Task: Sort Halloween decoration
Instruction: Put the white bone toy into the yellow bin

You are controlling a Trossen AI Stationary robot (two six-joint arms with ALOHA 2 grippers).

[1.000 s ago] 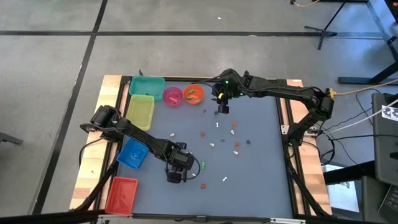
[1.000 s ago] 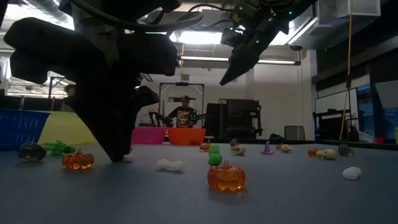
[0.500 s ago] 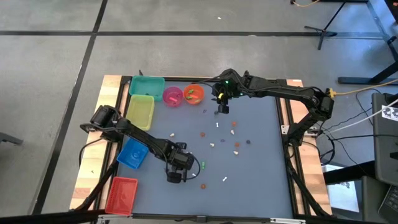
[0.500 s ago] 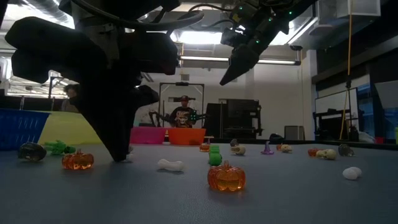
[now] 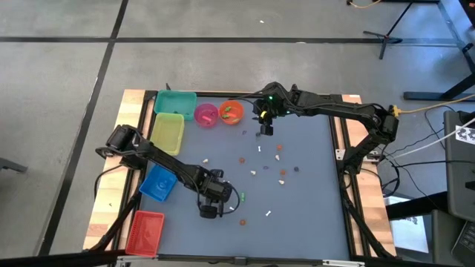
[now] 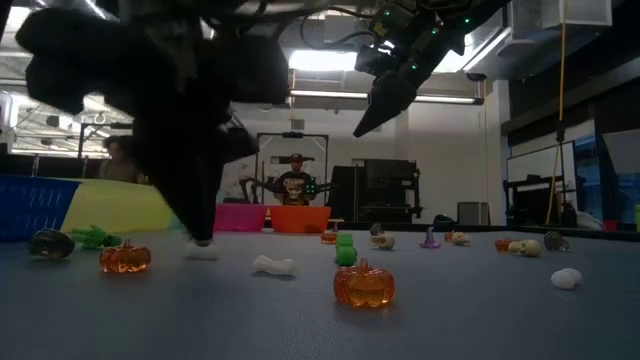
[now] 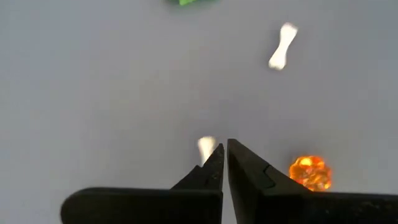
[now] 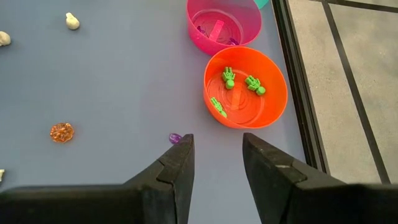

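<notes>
Near the front of the table | your left gripper (image 7: 223, 152), fingers pinched together and empty, hangs beside a tiny white plastic trinket (image 7: 205, 147); spread, then straddle it | right gripper (image 8: 216, 149) gapes beside orange bowl (image 8: 275, 74).

Colours on your table
You have green figures (image 8: 238, 89) in the orange bowl (image 8: 273, 106), a pink bowl (image 8: 205, 40), an orange pumpkin (image 6: 364, 284), a white bone (image 7: 282, 46), grey-blue tabletop (image 5: 304, 200).
</notes>
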